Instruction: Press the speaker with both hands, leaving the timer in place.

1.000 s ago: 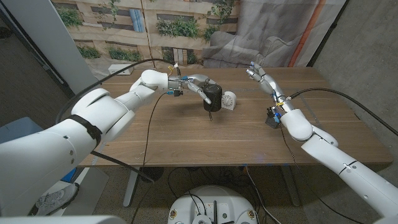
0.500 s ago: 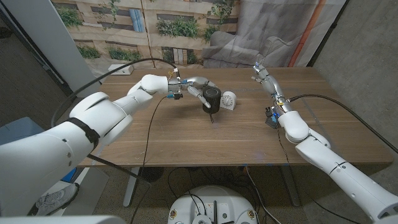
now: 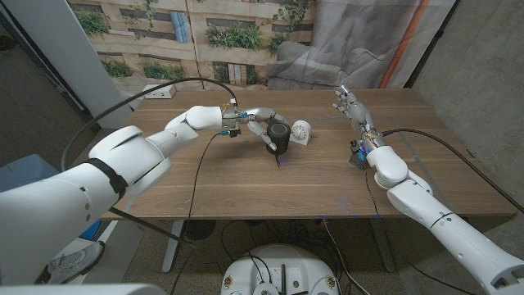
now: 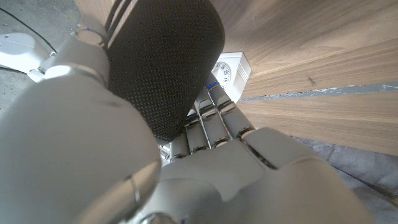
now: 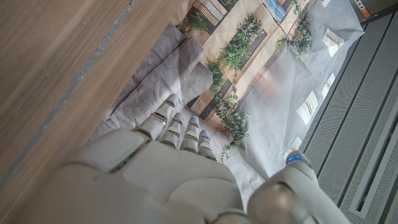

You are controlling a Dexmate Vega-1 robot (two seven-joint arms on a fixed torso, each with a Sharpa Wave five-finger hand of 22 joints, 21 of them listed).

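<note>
The black cylindrical speaker (image 3: pixel 279 138) is held just above mid-table, with the small white timer (image 3: pixel 301 132) close beside it on the right. My left hand (image 3: pixel 257 117) reaches in from the left and holds the speaker. In the left wrist view the mesh speaker (image 4: pixel 165 62) sits between the thumb and the fingers (image 4: pixel 211 124), and the timer (image 4: pixel 229 68) shows just past it. My right hand (image 3: pixel 348 102) hovers over the table's far right part, well apart from both, with straight, spread fingers (image 5: pixel 177 127) holding nothing.
A white box (image 3: pixel 160 92) lies at the table's (image 3: pixel 246 184) back left corner. Black cables run from both arms across the wood. A grey cloth and a printed plant backdrop hang behind the far edge.
The left hand has lowered the speaker, which has shifted slightly toward the near edge. The right hand has drifted a little to the right, away from the timer.
</note>
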